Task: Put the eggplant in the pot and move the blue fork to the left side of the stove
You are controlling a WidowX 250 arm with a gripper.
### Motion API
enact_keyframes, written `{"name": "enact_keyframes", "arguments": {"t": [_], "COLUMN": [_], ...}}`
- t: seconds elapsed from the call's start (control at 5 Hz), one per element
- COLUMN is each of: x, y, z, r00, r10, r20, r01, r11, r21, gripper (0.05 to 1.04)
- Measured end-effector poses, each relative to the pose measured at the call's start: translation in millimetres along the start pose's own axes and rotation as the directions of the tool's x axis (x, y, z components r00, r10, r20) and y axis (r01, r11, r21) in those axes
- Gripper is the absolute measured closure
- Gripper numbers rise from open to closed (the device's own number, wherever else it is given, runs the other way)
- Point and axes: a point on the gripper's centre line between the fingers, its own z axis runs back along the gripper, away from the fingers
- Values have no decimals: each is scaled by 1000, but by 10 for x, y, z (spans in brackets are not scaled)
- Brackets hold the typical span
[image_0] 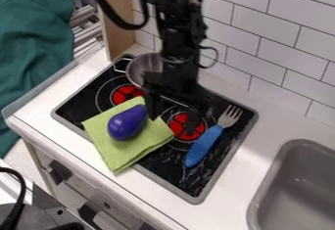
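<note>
You had your gripper (174,115) low over the stove (164,164), its jaws standing wide apart. Just left of the jaws, as the camera saw it, your purple eggplant (127,123) lay on the folded green cloth (118,153). Your metal pot (143,67) sat behind the jaws and to their left. Right of them lay the blue-handled fork (204,146), tines pointing away from the camera, and farther right was the sink (288,195).
</note>
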Motion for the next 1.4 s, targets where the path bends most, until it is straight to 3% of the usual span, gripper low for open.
{"name": "enact_keyframes", "arguments": {"t": [0.2, 0.4, 0.6, 0.8, 1.0, 1.2, 1.4], "x": [-113, -283, -350, -419, -412, -379, -363], "y": [174, 398, 575, 648, 647, 631, 619], "z": [7, 49, 16, -148, -256, -347, -350], "r00": [1000, 999, 997, 997, 996, 994, 993], "r10": [18, 35, 63, 83, 92, 105, 115], "r20": [-19, 35, 46, -6, -18, -30, -21], "r01": [-18, -35, -62, -83, -93, -107, -116], "r11": [1000, 999, 998, 996, 994, 993, 992], "r21": [7, -6, -19, -37, -51, -60, -49], "gripper": [78, 78, 78, 78, 78, 138, 373]}}
